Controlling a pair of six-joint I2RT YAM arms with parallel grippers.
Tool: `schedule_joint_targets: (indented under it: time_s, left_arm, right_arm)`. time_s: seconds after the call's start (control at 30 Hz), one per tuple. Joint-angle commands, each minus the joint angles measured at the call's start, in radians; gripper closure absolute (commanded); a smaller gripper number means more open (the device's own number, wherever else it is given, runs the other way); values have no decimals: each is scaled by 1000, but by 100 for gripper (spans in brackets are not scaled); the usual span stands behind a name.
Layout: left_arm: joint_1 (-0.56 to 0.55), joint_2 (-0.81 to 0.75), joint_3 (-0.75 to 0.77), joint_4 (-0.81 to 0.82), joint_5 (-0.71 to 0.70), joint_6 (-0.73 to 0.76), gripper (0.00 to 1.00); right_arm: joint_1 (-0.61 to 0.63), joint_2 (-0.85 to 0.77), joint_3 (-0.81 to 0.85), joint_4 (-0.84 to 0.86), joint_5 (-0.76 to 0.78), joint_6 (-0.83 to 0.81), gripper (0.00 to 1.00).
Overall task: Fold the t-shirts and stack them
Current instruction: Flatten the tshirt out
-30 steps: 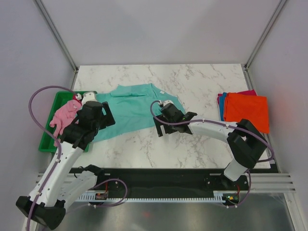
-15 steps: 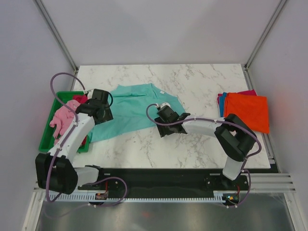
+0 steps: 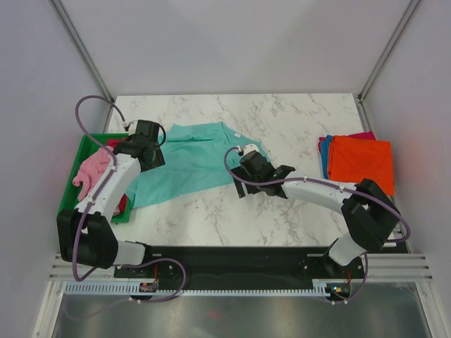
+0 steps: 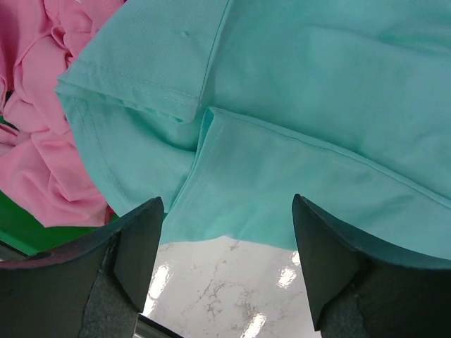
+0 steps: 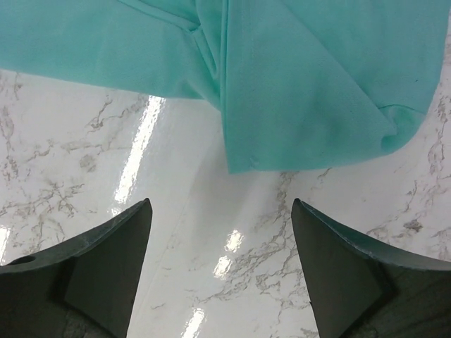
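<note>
**Teal shirt: pre-grasp for the first fold**

Teal shirt [image 3: 190,158] lies spread at bench left-centre. It's soft knit, with a hemmed sleeve bunched by the tray [image 3: 69,201]. Left gripper [image 4: 225,211] is over that sleeve, right gripper [image 5: 220,208] over the shirt's near right corner. Both jaws are spread and empty. Next: pinch both points, then fold. Folded stack [image 3: 361,160] sits at the right edge.

Left arm [image 3: 106,193], right arm [image 3: 317,191] showing white link shells, black joint housings, bulky black shoulder blocks. Both rising off black rail [image 3: 239,260]. Mauve cable [image 3: 88,105] looping wide off left arm. Second mauve cable [image 3: 229,165] arcing at right wrist. More cable trailing by bases. Left gripper [image 4: 225,211], right gripper [image 5: 220,211] showing dark grey matte fingers [image 4: 134,260], wedge-shaped, tapering toward tips, inner faces flat. Small red tag [image 3: 146,286] showing below rail.
</note>
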Motion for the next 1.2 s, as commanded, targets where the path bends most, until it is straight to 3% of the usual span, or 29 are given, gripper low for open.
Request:
schedule_joint_targets:
  time_s: [0.0, 0.23, 0.3, 0.47, 0.67, 0.87, 0.97, 1.17]
  left_arm:
    - [4, 14, 28, 32, -34, 36, 19]
    - [32, -31, 6, 53, -16, 72, 19]
    - [39, -45, -9, 65, -8, 78, 20]
    - [46, -62, -35, 95, -2, 81, 21]
    - [53, -48, -42, 110, 1, 81, 22]
    - [64, -33, -23, 113, 17, 83, 24]
    - [67, -34, -26, 115, 21, 83, 25]
    - [73, -31, -25, 113, 6, 92, 26]
  right_arm:
    - [-17, 65, 45, 0, 19, -35, 13]
    - [-39, 211, 71, 65, 4, -51, 21]
    - [-45, 228, 76, 68, 4, -51, 28]
    - [-54, 254, 62, 88, 2, -50, 34]
    - [-80, 279, 58, 94, -16, -49, 56]
    - [-125, 322, 64, 89, -43, -31, 90]
    - [-151, 322, 51, 86, -70, -23, 100]
    - [-158, 262, -34, 117, -94, -20, 100]
